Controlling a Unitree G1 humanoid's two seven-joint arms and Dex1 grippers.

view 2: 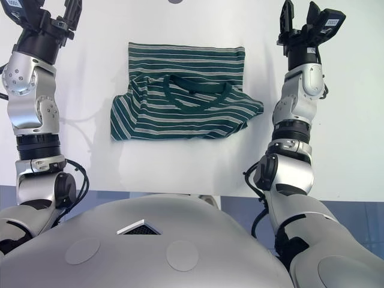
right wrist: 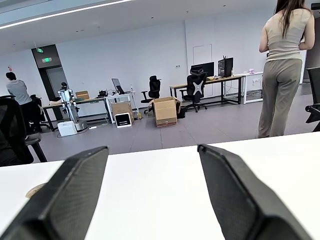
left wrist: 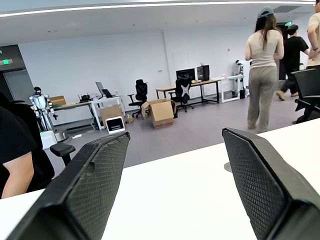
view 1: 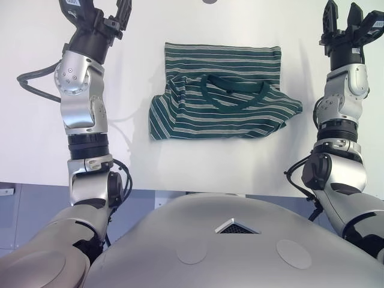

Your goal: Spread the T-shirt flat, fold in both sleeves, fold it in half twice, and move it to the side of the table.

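Note:
A green T-shirt with white stripes (view 1: 223, 96) lies folded in the middle of the white table (view 1: 180, 162), collar showing on top and one corner sticking out to the right. My left gripper (view 1: 99, 9) is raised well to the left of the shirt, open and holding nothing; its black pads (left wrist: 95, 190) stand wide apart over bare tabletop. Far to the right of the shirt my right gripper (view 2: 306, 21) is held up the same way, open and empty, its fingers (right wrist: 240, 200) spread.
The table's near edge (view 1: 180, 191) runs just in front of my torso. A small round mark (view 1: 209, 1) sits at the table's far edge behind the shirt. Beyond the table lies an office floor with desks, chairs and boxes.

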